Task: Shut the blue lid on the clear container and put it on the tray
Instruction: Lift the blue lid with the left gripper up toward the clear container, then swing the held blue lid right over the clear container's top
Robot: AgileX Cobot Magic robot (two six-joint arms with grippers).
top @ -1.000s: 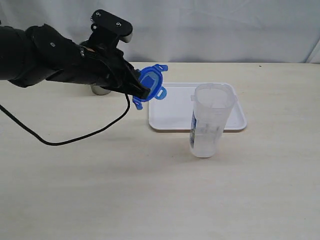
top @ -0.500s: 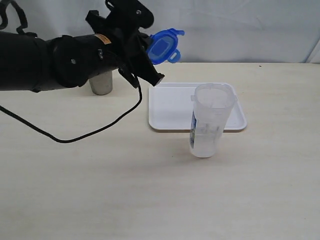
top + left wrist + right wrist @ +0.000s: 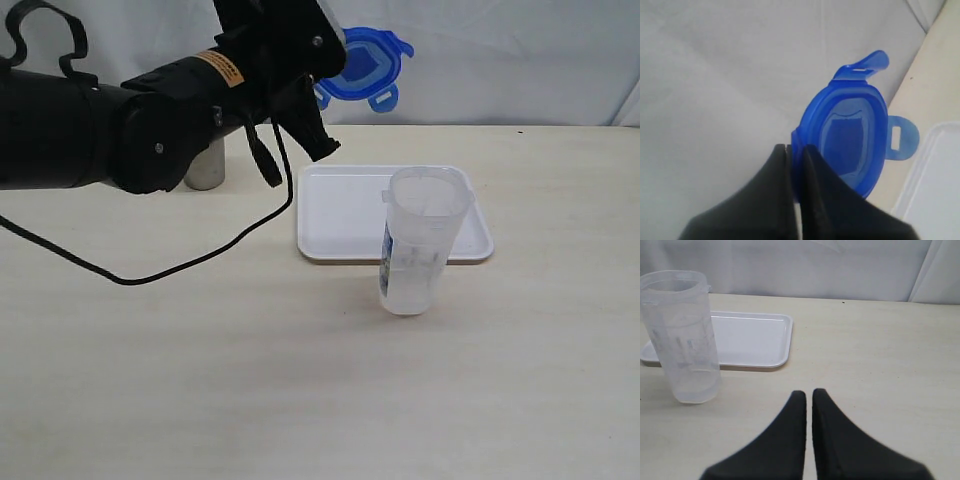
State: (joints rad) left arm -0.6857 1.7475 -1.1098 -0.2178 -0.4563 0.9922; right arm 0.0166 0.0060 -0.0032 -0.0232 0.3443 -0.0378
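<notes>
Raised higher than before, the lid (image 3: 362, 66) hangs pinched by its edge in the closed left jaws. The container (image 3: 420, 240) stands uncapped on the desk (image 3: 300, 380) beside the tray (image 3: 340, 215). Capping and placing are left. The right jaws are closed and empty.

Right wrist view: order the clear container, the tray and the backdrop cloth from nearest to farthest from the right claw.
1. clear container, off to one side of the right claw.
2. tray, its corner just ahead.
3. backdrop cloth, beyond the table's far edge, plainly farthest.
</notes>
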